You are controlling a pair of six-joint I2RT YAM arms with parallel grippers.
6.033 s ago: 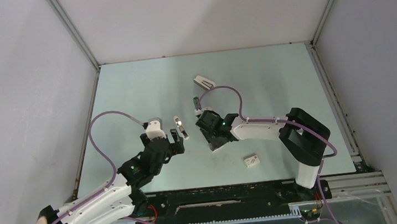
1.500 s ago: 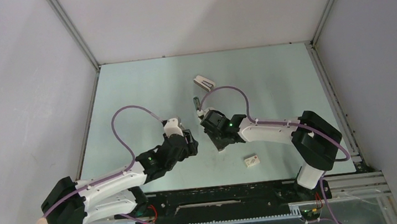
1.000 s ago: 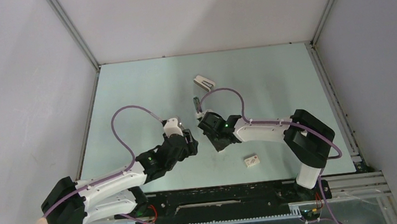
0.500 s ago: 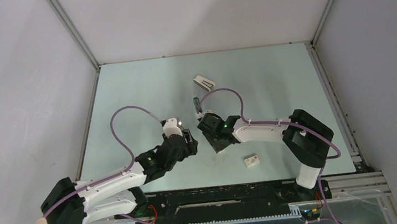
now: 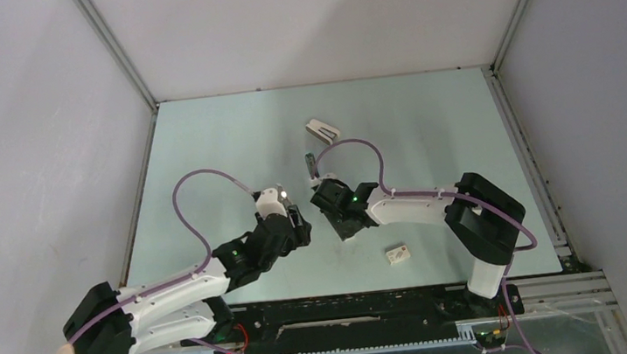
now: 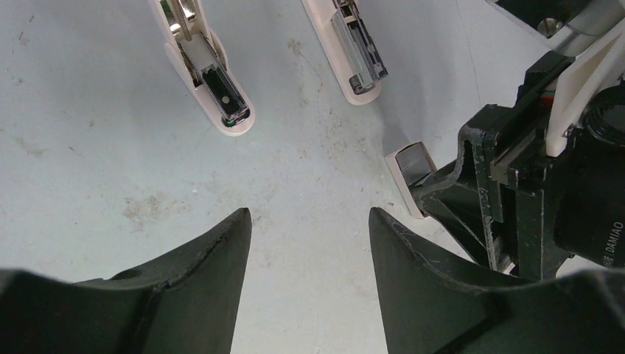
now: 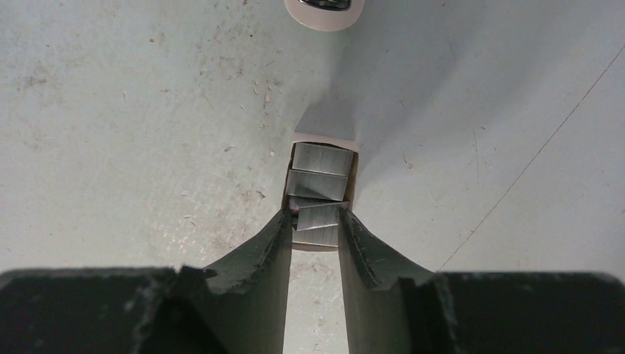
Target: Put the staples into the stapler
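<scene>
several blocks of staples (image 7: pixel 317 184) lie in a little cream tray (image 7: pixel 324 139), just short of the stapler (image 5: pixel 310 163). right gripper (image 7: pixel 315 221) is down over them, fingers flanking the nearest block on both sides. touching or just clear, i cannot tell. left gripper (image 6: pixel 308 217) hangs spread and empty, near the stapler on its left. this looks like the pick-up step. next it wants a firm squeeze on that block's sides, a straight lift that leaves its neighbours behind, then lining up with the stapler.
</scene>
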